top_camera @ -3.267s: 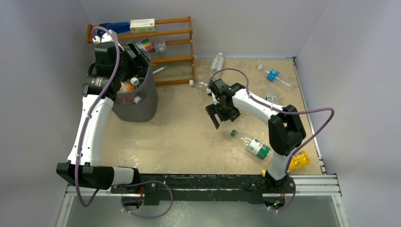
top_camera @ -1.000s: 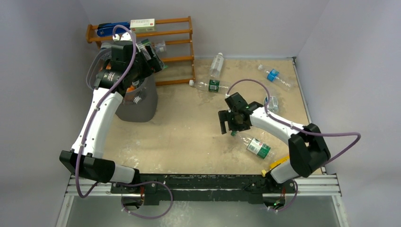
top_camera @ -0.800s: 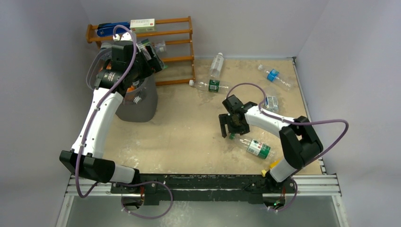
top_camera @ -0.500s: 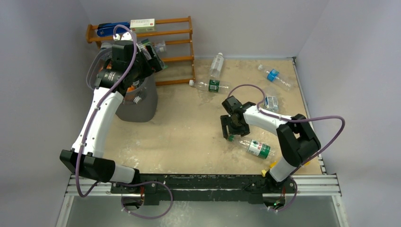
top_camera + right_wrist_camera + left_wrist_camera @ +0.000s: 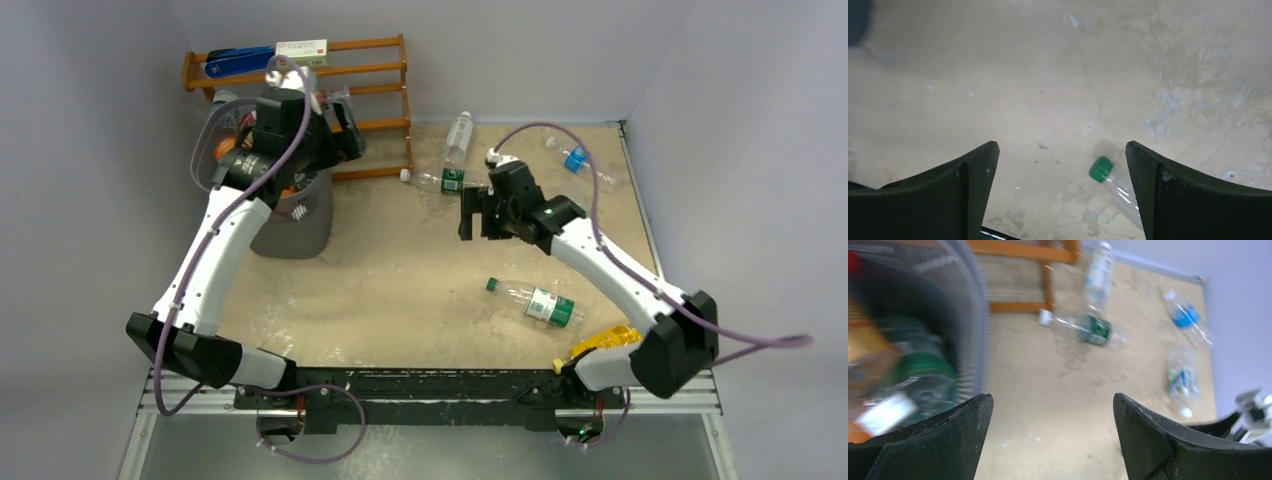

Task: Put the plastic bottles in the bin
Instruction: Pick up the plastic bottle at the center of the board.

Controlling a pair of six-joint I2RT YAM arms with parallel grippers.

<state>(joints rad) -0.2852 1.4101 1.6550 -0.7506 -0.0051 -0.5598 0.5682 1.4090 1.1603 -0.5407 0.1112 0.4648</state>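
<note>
Right now both pincers are released: your left pincer (image 5: pixel 1050 400) hangs above the right edge of the bin (image 5: pixel 300 225) with its jaws spread wide and nothing between them. Your right pincer (image 5: pixel 1062 145) stands just as wide over bare table (image 5: pixel 400 280), gripping nothing. You see the bin as grey with a mesh-like wall, at the far left in front of the wooden rack (image 5: pixel 380 70). Its contents are smeared in the left wrist view, so you can make out only a green-labelled bottle (image 5: pixel 923 375) and something orange. Loose on the table lie a green-capped bottle (image 5: pixel 530 302) on its side near the front right, a white-capped bottle (image 5: pixel 445 180) just beside the rack's foot and a clear bottle (image 5: pixel 458 133) beyond it. A blue-labelled bottle (image 5: pixel 578 160) lies toward the far right corner. A yellow bottle (image 5: pixel 610 340) is partly hidden by the right arm's base. A crumpled bottle (image 5: pixel 1182 379) shows clearly only from the left wrist. You cannot read any label, nor the print on the white box (image 5: pixel 300 50) atop the rack.
</note>
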